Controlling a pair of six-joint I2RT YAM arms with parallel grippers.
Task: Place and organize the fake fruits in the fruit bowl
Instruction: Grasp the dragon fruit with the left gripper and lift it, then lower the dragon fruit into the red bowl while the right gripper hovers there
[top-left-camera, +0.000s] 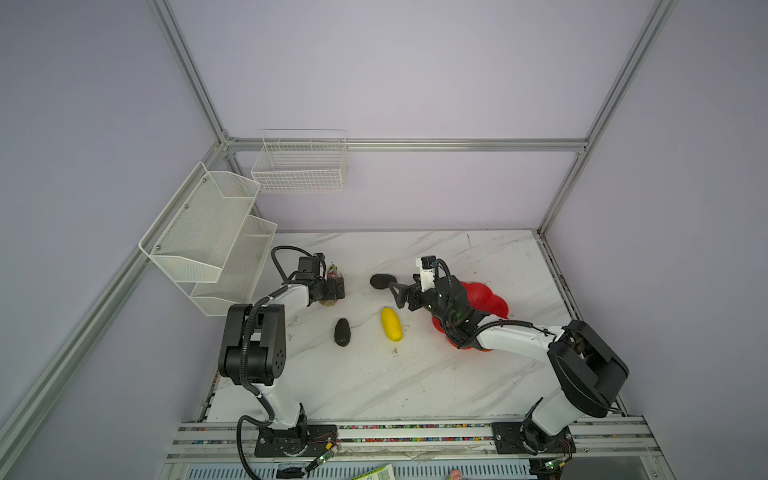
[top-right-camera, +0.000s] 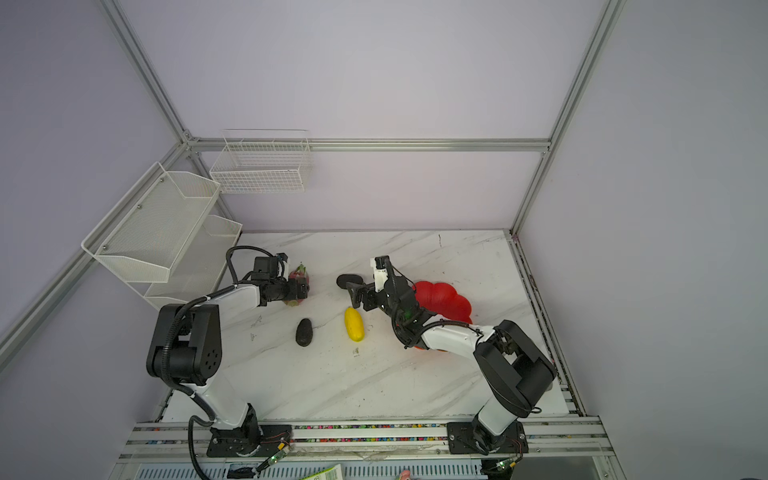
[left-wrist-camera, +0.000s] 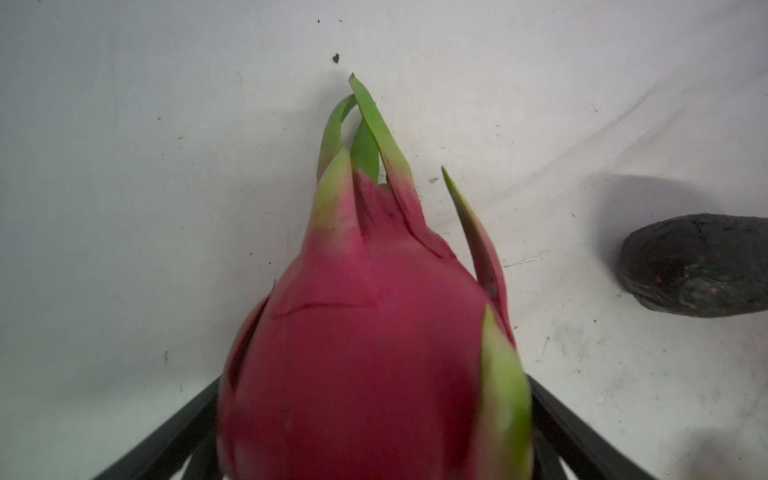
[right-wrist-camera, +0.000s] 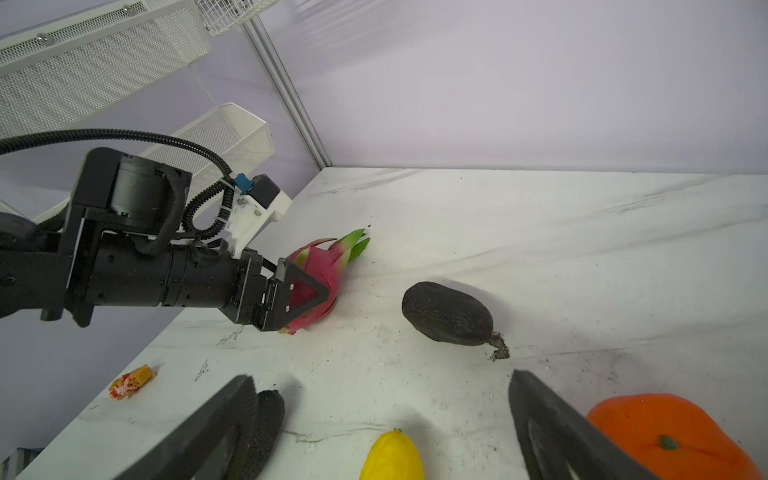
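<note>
1. Currently, the left gripper (top-left-camera: 338, 287) is spread wide, its jaws set either side of the pink-magenta scaly plastic dragon fruit (left-wrist-camera: 365, 353), which is laid on the white marbled table (top-left-camera: 374, 382).
2. The right gripper (right-wrist-camera: 380, 376) is held with jaws apart near a blackish oval fruit (right-wrist-camera: 446, 313).
3. The glossy red scalloped bowl (top-left-camera: 486, 297) is partly covered by the right arm; a yellow oblong fruit (top-left-camera: 391, 324) is left outside it.
</note>
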